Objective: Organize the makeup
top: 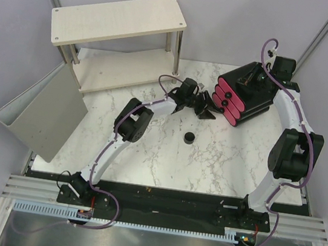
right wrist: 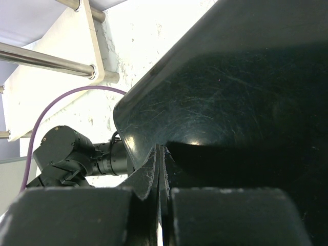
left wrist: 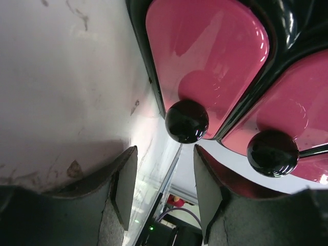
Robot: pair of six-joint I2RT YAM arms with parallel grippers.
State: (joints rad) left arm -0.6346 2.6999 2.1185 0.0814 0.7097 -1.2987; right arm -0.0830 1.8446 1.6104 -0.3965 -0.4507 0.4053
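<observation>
The round black jar [top: 190, 138] sits alone on the marble table [top: 148, 151]. The green tubes, the black-and-gold case and the beige bottles are out of view. My left gripper [top: 207, 106] is open, right in front of the pink drawer fronts of the black box [top: 245, 95]. In the left wrist view it [left wrist: 164, 189] sits just below the black knob [left wrist: 186, 121] of one pink drawer front [left wrist: 205, 56], with a second knob [left wrist: 272, 152] to the right. My right gripper [top: 252, 79] is shut and empty, its tips [right wrist: 160, 152] resting on the box's black top [right wrist: 241, 87].
A two-tier wooden shelf [top: 119, 19] stands at the back left; it also shows in the right wrist view [right wrist: 56, 66]. A grey bin [top: 43, 115] leans at the table's left edge. The left arm [right wrist: 77, 159] lies close beside the box.
</observation>
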